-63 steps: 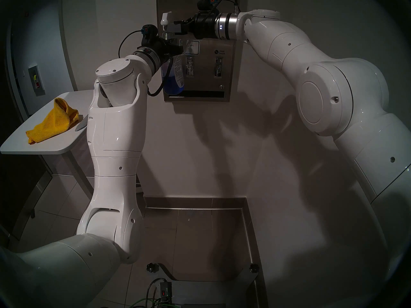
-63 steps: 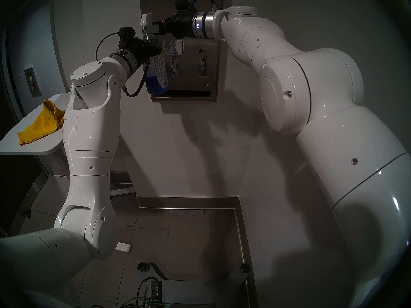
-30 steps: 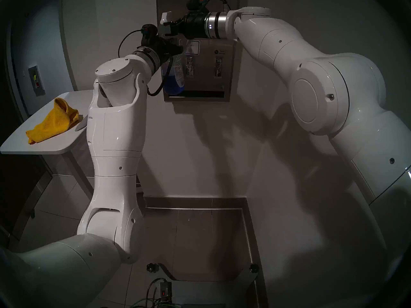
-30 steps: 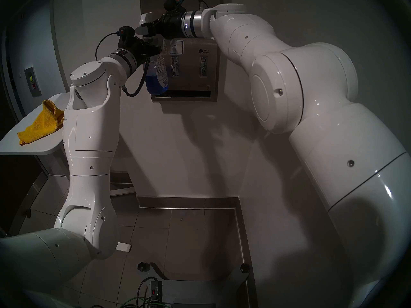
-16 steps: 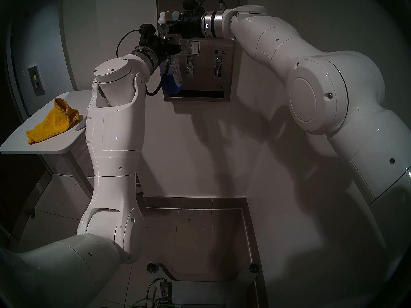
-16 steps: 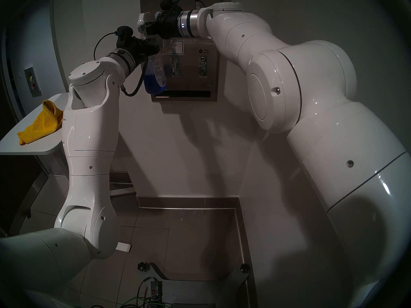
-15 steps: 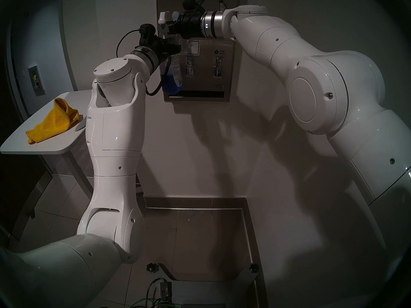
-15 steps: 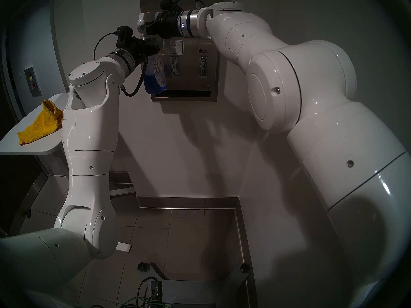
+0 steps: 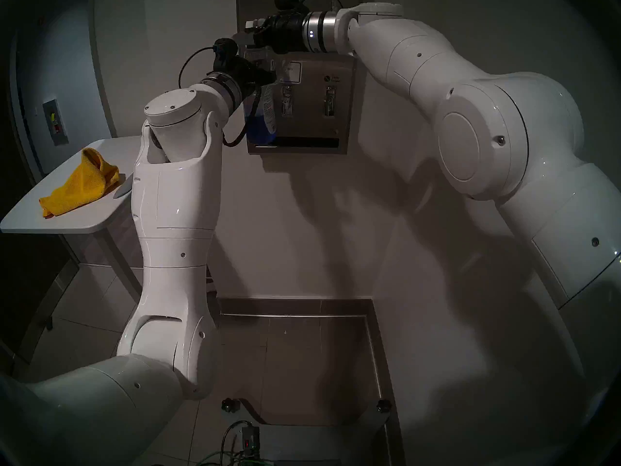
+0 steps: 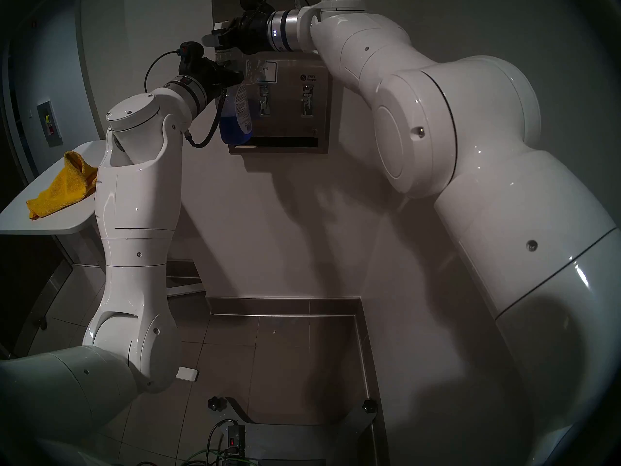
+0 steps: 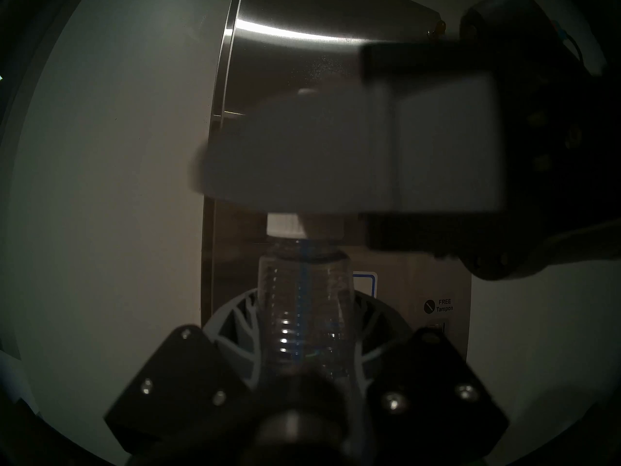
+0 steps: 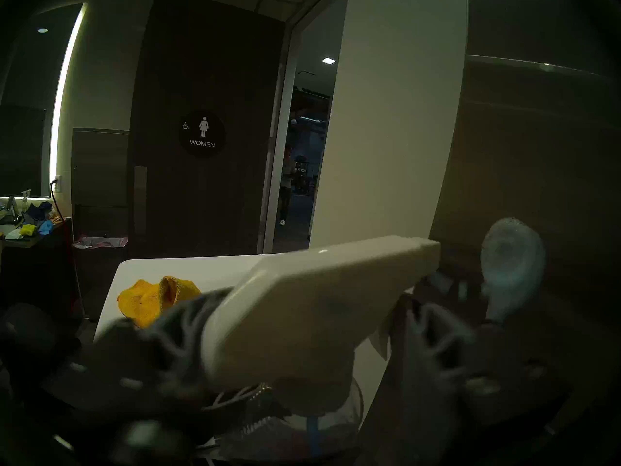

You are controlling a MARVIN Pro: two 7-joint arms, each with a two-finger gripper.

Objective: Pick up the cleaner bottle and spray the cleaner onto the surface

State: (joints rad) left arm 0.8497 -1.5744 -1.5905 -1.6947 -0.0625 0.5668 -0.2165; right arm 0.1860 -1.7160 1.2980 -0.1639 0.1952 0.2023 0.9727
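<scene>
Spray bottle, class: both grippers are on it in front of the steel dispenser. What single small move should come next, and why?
Probably ease the right gripper open so the trigger resets. It is shut on the spray head while the left gripper holds the cleaner bottle; a foamy patch already sits on the dispenser panel.

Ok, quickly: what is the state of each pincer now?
Left pincer: shut on the cleaner bottle.
Right pincer: shut on the bottle's white spray head.

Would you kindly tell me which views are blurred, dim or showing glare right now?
Head views: dim, sharp, arm shadows on the wall. Left wrist: spray head out of focus, glare streak on the steel dispenser panel. Right wrist: right gripper and spray head motion-blurred, background sharp.
</scene>
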